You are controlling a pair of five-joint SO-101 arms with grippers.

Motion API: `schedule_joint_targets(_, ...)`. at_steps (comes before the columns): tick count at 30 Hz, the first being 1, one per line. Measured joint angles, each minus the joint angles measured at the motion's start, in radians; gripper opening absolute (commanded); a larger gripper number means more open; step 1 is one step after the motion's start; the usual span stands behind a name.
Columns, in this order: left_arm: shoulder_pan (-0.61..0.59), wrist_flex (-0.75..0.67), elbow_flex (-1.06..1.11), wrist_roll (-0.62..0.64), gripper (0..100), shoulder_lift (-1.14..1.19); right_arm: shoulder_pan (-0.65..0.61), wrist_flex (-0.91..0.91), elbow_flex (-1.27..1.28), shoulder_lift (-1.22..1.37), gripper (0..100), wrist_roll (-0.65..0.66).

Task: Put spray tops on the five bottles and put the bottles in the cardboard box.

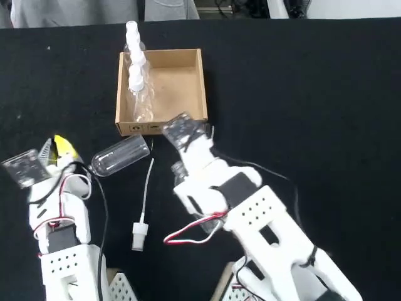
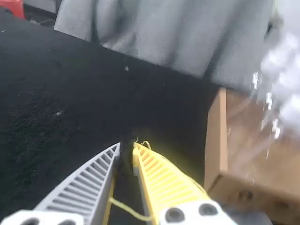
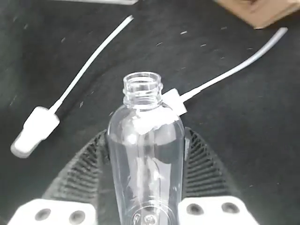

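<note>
Right gripper (image 3: 146, 137) grasping uncapped bottle (image 3: 145, 117), near the cardboard box (image 1: 202, 81). My left gripper (image 2: 126, 149) clenched, empty, beside lying bottle (image 1: 120, 155). Spray top (image 1: 140, 231) loose on table (image 1: 313, 94).

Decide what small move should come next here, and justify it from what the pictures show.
Probably the left gripper should open and go down to the loose spray top on the table. The right gripper clamps a bottle whose neck is open and bare, while the left gripper is shut on nothing, so fetching a top seems the missing step.
</note>
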Motion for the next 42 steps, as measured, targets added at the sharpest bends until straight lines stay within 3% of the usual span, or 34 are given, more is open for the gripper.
schedule_joint_targets(5,0.055,0.097,0.0,-0.078,5,0.0,0.069,-0.006,0.0,-0.055,5.7,0.0)
schedule_joint_targets(11,0.063,0.321,-0.049,-0.083,20,0.0,0.15,-0.009,0.0,-0.112,5.7,0.0)
schedule_joint_targets(19,0.101,0.436,-0.101,-0.091,21,0.0,0.196,-0.054,0.029,-0.117,5.7,0.0)
schedule_joint_targets(27,0.206,0.683,-0.272,-0.17,20,0.0,0.201,-0.114,0.069,-0.117,5.7,-0.002)
schedule_joint_targets(42,0.522,0.753,-0.345,-0.262,20,0.0,0.476,-0.169,0.069,-0.117,5.7,-0.126)
